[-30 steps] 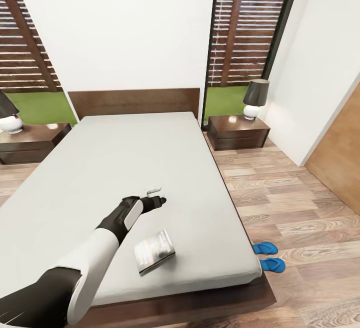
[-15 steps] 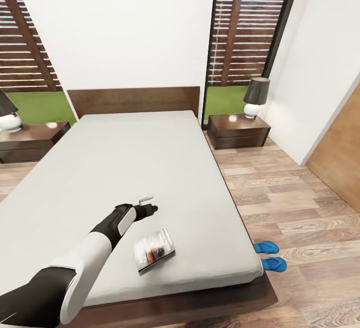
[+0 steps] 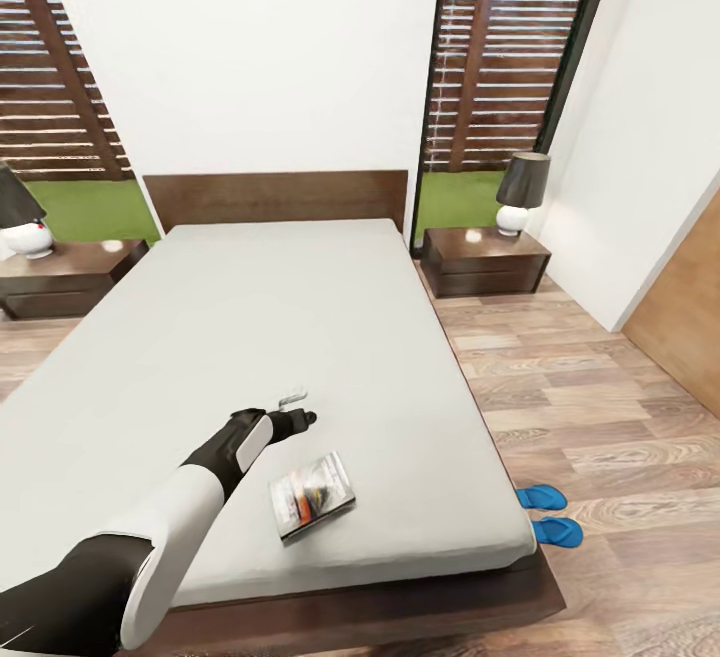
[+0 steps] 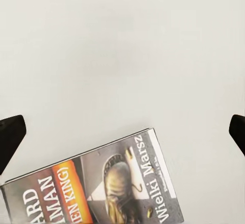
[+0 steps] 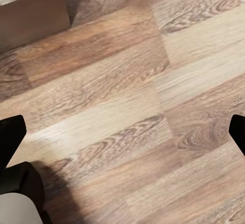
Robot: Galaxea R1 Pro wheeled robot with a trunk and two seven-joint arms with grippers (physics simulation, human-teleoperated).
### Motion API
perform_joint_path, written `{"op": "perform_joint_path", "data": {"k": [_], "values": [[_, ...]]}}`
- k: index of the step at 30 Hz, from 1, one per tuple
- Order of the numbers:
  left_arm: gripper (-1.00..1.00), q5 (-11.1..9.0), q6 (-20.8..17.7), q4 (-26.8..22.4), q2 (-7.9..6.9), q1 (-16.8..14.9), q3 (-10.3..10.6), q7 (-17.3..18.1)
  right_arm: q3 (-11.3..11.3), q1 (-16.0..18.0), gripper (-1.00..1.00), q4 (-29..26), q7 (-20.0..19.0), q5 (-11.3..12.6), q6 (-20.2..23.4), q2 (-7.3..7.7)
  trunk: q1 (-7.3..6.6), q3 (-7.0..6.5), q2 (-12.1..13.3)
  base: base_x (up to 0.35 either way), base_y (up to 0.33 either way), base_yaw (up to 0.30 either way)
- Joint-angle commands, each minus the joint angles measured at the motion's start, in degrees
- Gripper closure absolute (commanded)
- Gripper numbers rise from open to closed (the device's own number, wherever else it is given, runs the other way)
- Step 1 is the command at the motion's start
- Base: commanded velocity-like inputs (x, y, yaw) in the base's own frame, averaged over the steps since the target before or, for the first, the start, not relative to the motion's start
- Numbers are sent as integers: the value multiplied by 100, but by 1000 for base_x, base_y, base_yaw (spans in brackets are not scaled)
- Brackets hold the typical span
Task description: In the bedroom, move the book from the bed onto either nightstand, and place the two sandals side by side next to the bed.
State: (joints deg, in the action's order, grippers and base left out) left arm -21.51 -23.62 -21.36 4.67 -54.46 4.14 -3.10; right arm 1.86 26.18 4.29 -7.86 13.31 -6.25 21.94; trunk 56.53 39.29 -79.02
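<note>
Off-white mattress: the bed (image 3: pixel 300 317) is seen from its foot in the head view, dark headboard against the white wall.
Book: the book (image 3: pixel 312 495) lies flat on the mattress near the foot, cover up.
Left gripper: the left gripper (image 3: pixel 298 415) is held over the mattress just beyond the book, not touching it; nothing is held.
Left wrist view: the book (image 4: pixel 97 185) is shown close, its orange band and white lettering readable; the dark fingertips (image 4: pixel 10 139) stand at the frame's edges, spread wide, with bare mattress between.
Right wrist view: wood-plank floor (image 5: pixel 127 106) is shown; the right gripper (image 5: pixel 122 137) is spread wide and empty.
Sandals: the blue sandals (image 3: pixel 550 514) lie side by side on the floor by the bed's foot corner.
Nightstands: a nightstand (image 3: pixel 485 262) with a lamp (image 3: pixel 522 193) is seen at each side of the headboard.
</note>
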Motion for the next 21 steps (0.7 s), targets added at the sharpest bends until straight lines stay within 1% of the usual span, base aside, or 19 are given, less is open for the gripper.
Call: {"op": "perform_joint_path", "data": {"k": [1, 7, 21], "values": [[-100, -55, -20, -7, -3, -3, 43, -31, 17, 10, -100, 28, -40, 40, -43, 1, 22, 23, -45, 0, 0, 148], [-100, -55, -20, -2, 1, -3, 43, -25, 17, 10, -100, 28, -40, 40, -43, 1, 154, 131, -285, 0, 0, 49], [-100, -55, -18, 0, 8, -3, 43, -24, 17, 10, -100, 28, -40, 40, -43, -1, 462, 382, -847, 0, 0, 5]]}}
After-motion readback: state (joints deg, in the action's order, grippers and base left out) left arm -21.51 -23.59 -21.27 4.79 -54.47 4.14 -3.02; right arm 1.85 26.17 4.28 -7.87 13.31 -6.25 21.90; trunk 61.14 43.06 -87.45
